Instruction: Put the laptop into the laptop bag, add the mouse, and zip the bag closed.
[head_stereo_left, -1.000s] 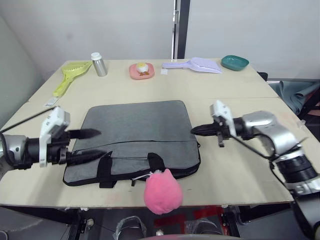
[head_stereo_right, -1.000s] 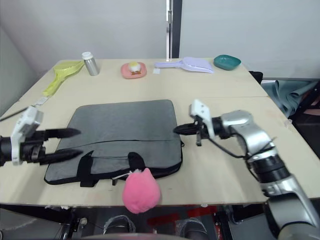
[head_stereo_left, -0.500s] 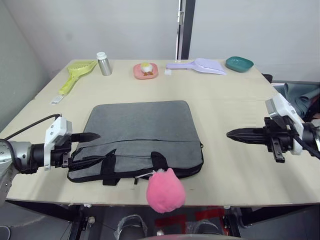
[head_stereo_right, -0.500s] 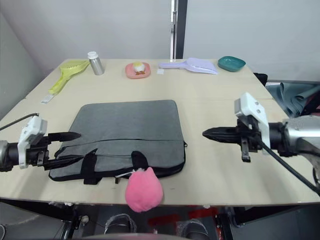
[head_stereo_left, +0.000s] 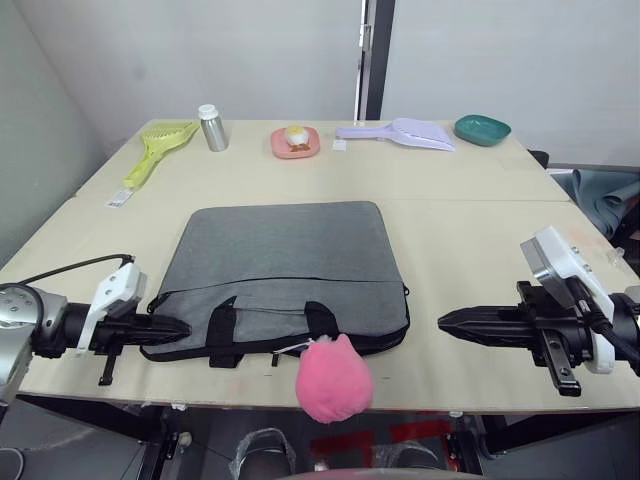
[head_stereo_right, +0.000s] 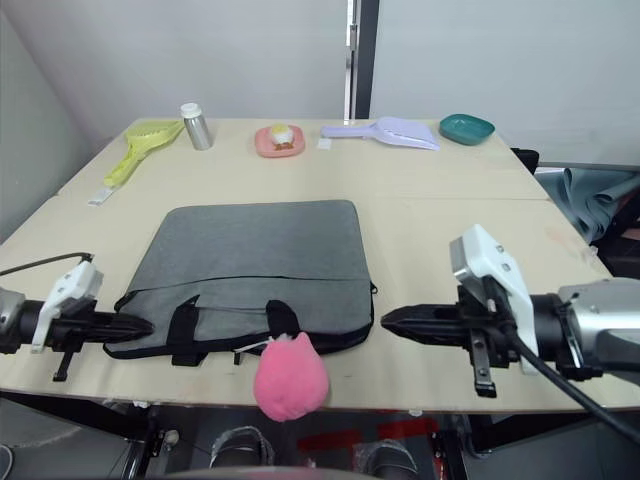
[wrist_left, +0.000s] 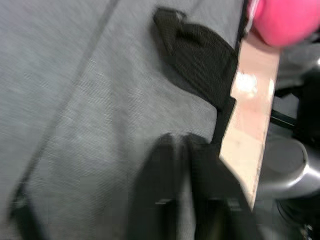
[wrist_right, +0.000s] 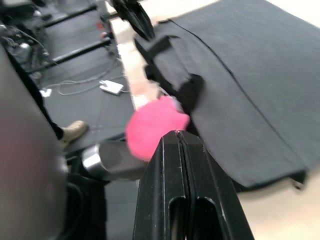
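The grey laptop bag (head_stereo_left: 280, 255) lies flat in the middle of the table, its black strap handles (head_stereo_left: 222, 333) toward the near edge. A soft pink blob (head_stereo_left: 333, 378) hangs from its front over the table edge. My left gripper (head_stereo_left: 180, 326) is shut, with its tips at the bag's near-left corner; in the left wrist view the fingers (wrist_left: 165, 150) lie over the grey fabric. To the right of the bag, and apart from it, my right gripper (head_stereo_left: 445, 321) is shut and empty, pointing at it. The laptop and the mouse are out of view.
Along the far edge of the table (head_stereo_left: 470, 230) stand a yellow scoop (head_stereo_left: 155, 150), a metal bottle (head_stereo_left: 211, 128), a pink plate with food (head_stereo_left: 295, 142), a lavender scoop (head_stereo_left: 400, 131) and a teal bowl (head_stereo_left: 482, 129). Grey cloth (head_stereo_left: 610, 200) lies off the table at the right.
My left gripper has gone from open astride the bag's left edge to shut at its near-left corner. The right gripper, still shut, has moved toward the near edge. The view shifted slightly.
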